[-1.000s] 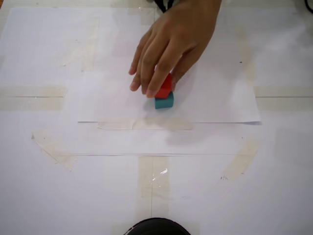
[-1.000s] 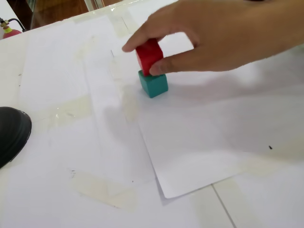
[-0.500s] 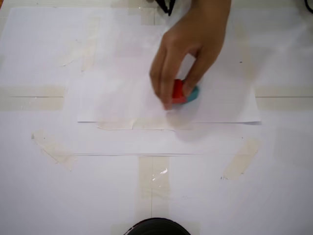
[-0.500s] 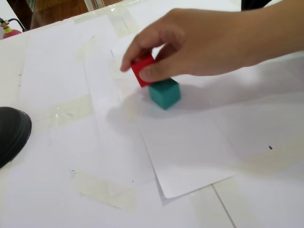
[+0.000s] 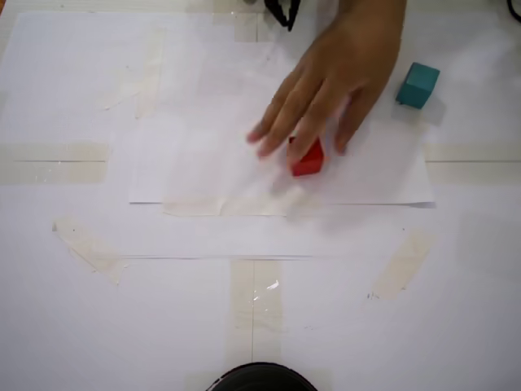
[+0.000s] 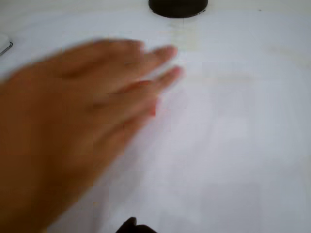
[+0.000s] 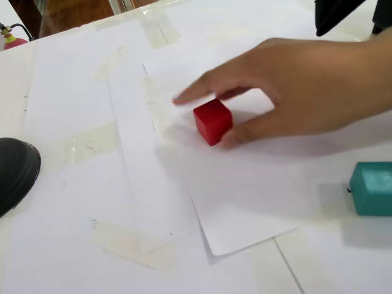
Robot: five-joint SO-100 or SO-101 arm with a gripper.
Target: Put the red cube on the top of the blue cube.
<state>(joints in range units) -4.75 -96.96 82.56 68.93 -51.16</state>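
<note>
The small matte red-orange cube [image 5: 308, 158] sits flat on a white paper sheet [image 5: 195, 175], and in the side-on fixed view that red cube [image 7: 212, 120] stands square on one face, upright, with nothing on top of it. A person's bare hand [image 5: 335, 81] reaches in over it from the top edge of the top-down fixed view, fingers spread, one fingertip right against the cube's upper edge. From the side-on fixed view the hand [image 7: 294, 86] arches over the cube, thumb touching the paper just beside the cube's right face, index finger pointing past its far side. Whether the hand grips the cube or only brushes it, I cannot tell.

The small matte teal blue-green cube [image 5: 418, 85] lies well apart, up and to the right in the top-down view, beyond the hand. In the side-on view this blue cube [image 7: 371, 188] rests at the right edge, off the loose sheet and on the paper-covered table [image 7: 67, 184].

The wrist view is filled by the blurred hand [image 6: 73, 126], with just a sliver of red [image 6: 153, 111] showing under the fingers.

A dark part of the robot [image 7: 337, 13] shows at the top right of the side-on view; the gripper's fingers are closed
</note>
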